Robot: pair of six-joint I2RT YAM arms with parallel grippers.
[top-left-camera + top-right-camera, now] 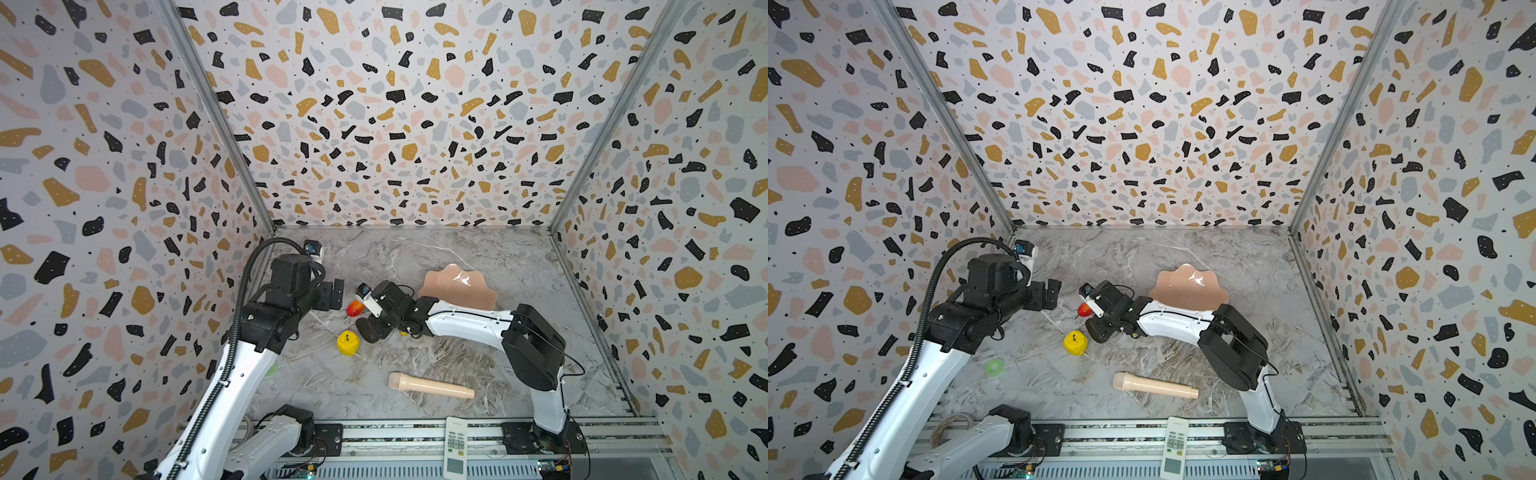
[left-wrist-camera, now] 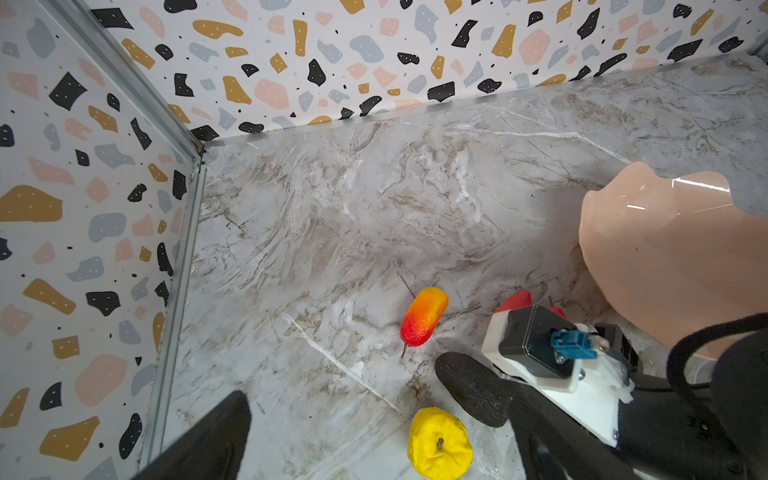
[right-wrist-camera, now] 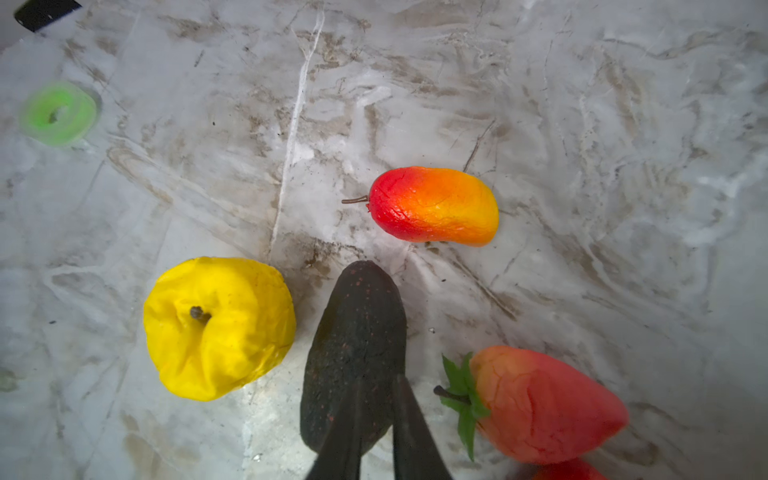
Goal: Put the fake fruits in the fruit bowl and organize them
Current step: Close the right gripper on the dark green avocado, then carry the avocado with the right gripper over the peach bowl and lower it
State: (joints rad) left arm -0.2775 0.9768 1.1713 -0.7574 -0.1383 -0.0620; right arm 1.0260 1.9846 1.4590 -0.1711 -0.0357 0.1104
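Note:
In the right wrist view my right gripper [image 3: 376, 386] is nearly shut above the near-black avocado [image 3: 357, 332], low over the marble floor. Beside it lie the lumpy yellow fruit [image 3: 218, 326], a red-orange mango [image 3: 434, 204] and the strawberry [image 3: 544, 405] with green leaves. Both top views show the avocado [image 1: 368, 330] at the tip of the right arm, with the yellow fruit [image 1: 348, 343] and the mango [image 1: 355, 308] to its left. The peach-pink fruit bowl [image 1: 457, 284] lies behind the right arm with nothing visible in it. My left gripper [image 1: 337, 294] hangs open and empty left of the mango.
A long beige cylinder [image 1: 430, 385] lies near the front. A white remote [image 1: 455, 446] rests on the front rail. A green ring [image 1: 995, 366] sits by the left arm. Patterned walls close in the left, back and right sides.

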